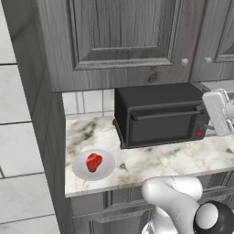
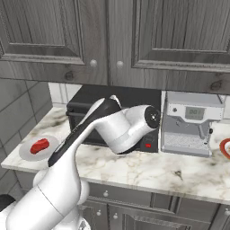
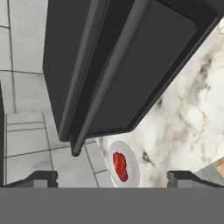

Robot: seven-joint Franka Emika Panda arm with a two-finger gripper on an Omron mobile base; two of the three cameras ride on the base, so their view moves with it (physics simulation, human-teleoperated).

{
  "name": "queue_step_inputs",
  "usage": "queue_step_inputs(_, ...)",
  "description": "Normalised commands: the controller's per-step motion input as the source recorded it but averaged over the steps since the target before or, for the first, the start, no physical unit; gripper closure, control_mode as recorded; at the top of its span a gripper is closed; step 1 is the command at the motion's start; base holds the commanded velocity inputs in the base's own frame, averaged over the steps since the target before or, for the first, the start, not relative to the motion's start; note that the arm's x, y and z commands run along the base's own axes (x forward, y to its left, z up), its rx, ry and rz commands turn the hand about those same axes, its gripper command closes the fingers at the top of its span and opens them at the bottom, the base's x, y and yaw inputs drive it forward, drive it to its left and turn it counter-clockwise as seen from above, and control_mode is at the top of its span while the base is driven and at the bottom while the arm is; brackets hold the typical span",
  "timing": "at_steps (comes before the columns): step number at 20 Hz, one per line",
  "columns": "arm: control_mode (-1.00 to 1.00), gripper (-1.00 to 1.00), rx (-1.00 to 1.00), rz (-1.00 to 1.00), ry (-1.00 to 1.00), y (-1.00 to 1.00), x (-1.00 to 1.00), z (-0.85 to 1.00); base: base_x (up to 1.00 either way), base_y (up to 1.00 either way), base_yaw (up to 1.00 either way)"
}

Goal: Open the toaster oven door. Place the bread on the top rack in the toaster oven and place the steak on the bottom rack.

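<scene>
Ahead of wide jaws: toaster oven door (image 3: 144, 65).

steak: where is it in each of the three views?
Left base view: steak lower left, on the white plate, left of and nearer than the toaster oven.
Right base view: steak at left edge, mid-height, on the plate.
Hand view: steak bottom centre, on the plate, below the oven.
Shared landmark: the black toaster oven.

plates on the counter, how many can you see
2: a white plate holding the steak, left of the toaster oven; a red-rimmed plate cut off right of the coffee machine. Others may lie outside the frame.
</scene>
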Motion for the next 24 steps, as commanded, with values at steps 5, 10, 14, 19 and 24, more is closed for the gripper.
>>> queue_step_inputs(5,-1.0,-1.0,0.11,0.0,0.0,-0.08,0.07,-0.03,0.0,0.0,0.0)
queue_step_inputs(10,-1.0,-1.0,0.05,-0.01,0.0,-0.03,0.22,-0.08,0.0,0.0,0.0)
queue_step_inputs(14,-1.0,-1.0,0.02,-0.04,0.0,0.0,0.32,-0.1,0.0,0.0,0.0)
queue_step_inputs(19,-1.0,-1.0,0.03,0.0,0.0,-0.07,0.2,-0.1,0.0,0.0,0.0)
queue_step_inputs(24,-1.0,-1.0,0.04,-0.02,0.01,-0.11,0.12,-0.12,0.0,0.0,0.0)
